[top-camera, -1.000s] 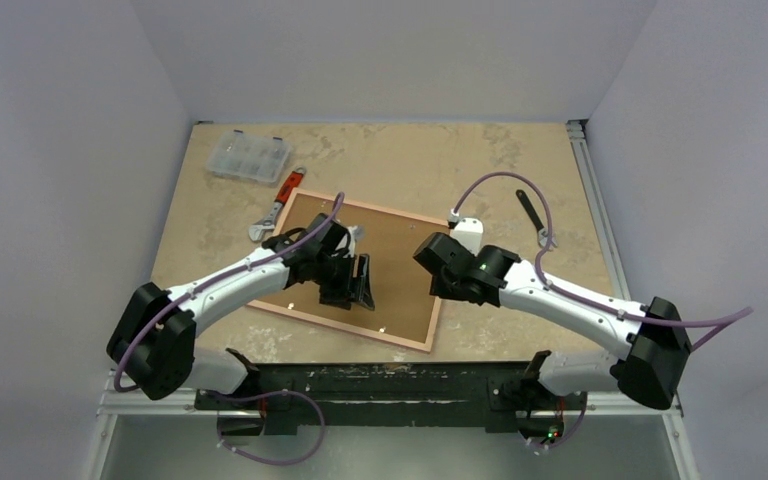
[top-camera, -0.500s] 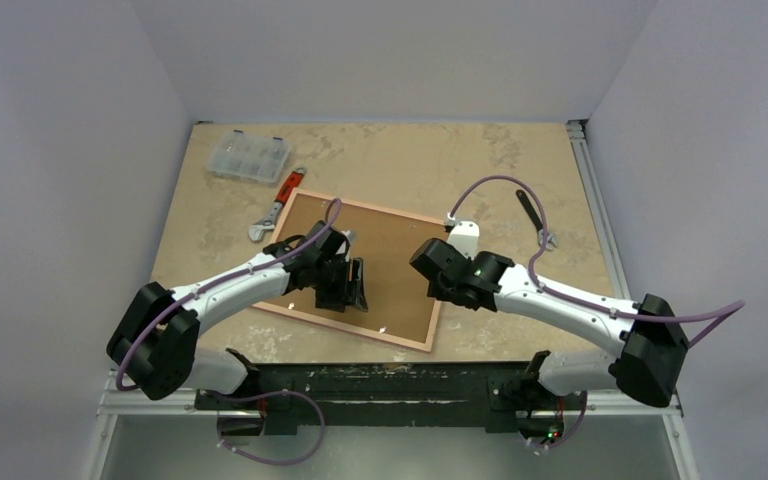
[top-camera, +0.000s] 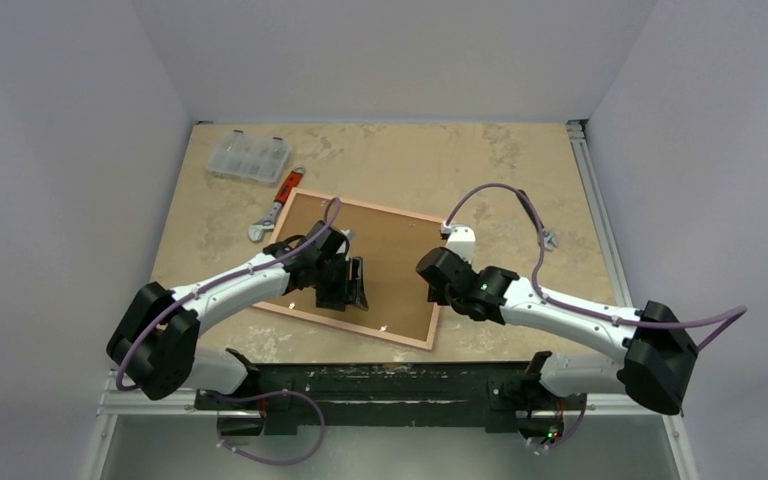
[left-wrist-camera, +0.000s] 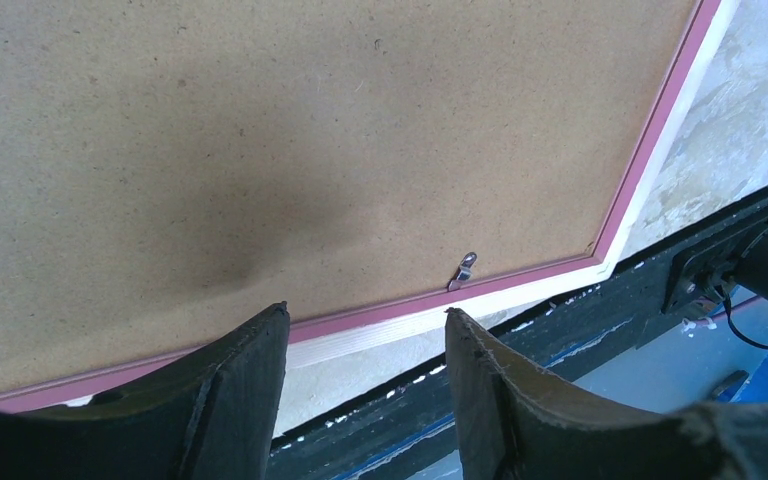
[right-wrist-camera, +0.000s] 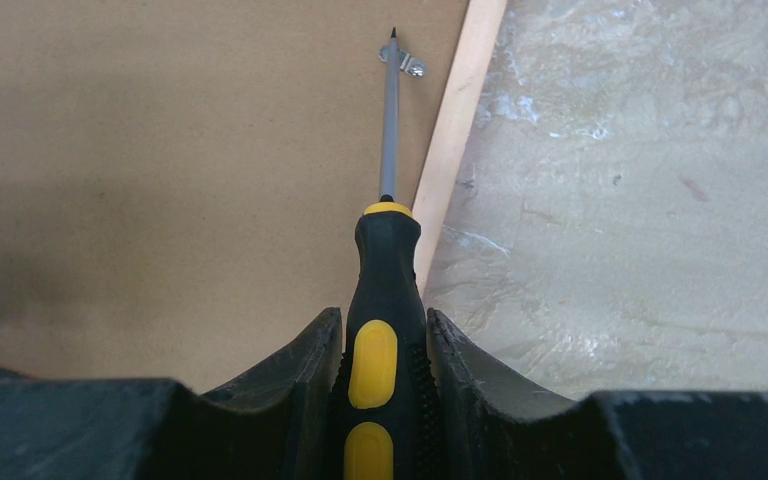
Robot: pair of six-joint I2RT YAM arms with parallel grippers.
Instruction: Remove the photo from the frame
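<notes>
Open beige tabletop [top-camera: 410, 160] beyond far edge of pink-rimmed brown fibreboard frame [top-camera: 395, 250]; blocked near its far-left corner by red-handled metal wrench [top-camera: 276, 208] and clear plastic box [top-camera: 250, 156].

Right tool [right-wrist-camera: 384, 318] grips a screwdriver [right-wrist-camera: 388, 255], tip seemingly touching a clip [right-wrist-camera: 412, 65].

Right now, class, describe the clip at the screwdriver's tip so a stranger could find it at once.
Start at the frame, lying back-up in the middle of the table. Follow its pale right rim to the small metal clip just inside it. Unlike the other clip on the near rim, this one has the tip of the screwdriver held by the right gripper at it.
</notes>
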